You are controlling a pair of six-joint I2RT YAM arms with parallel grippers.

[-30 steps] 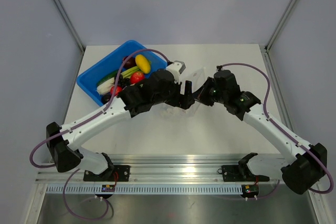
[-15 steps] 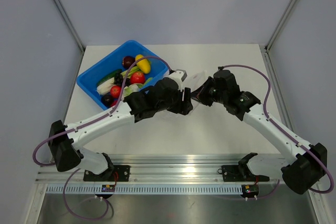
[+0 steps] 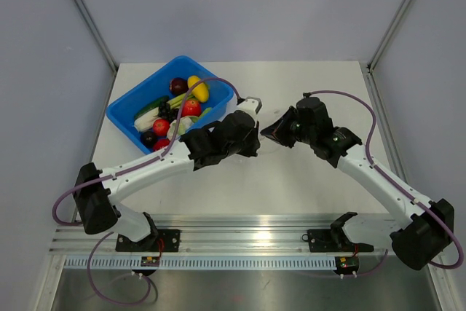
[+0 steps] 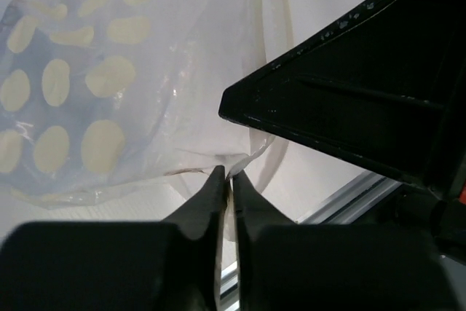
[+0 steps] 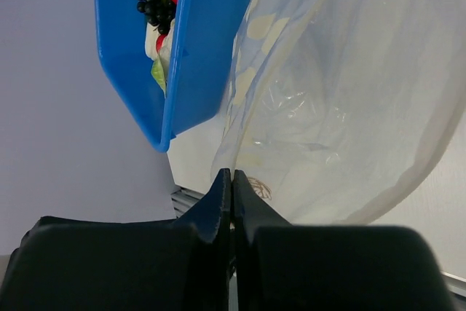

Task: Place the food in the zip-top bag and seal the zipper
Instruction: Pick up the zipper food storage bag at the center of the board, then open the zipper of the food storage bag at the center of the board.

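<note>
The zip-top bag [image 4: 109, 85], clear film with white dots, hangs between my two grippers. My left gripper [image 4: 229, 178] is shut on a fold of its edge, just below the black right gripper [image 4: 349, 100]. A thicker clear band, the zipper [image 4: 274, 12], runs down beside that fold. My right gripper [image 5: 231, 175] is shut on the bag's [image 5: 342, 92] rim. Seen from above, the left gripper [image 3: 253, 135] and right gripper [image 3: 266, 130] nearly meet and hide the bag. The food lies in the blue tub [image 3: 127, 111]: yellow pepper [image 3: 197, 89], red tomato [image 3: 191, 107], a dark purple piece [image 3: 178, 85].
The blue tub [image 5: 196, 56] stands just left of the bag, its long side close to the film. Dark grapes [image 5: 153, 5] show inside it. The aluminium rail [image 3: 247, 238] runs along the table's near edge, and grey walls close the left, right and back.
My left gripper has dropped a little, beside the right gripper, and its jaws have shut on the bag's edge. The right arm has stayed put.
</note>
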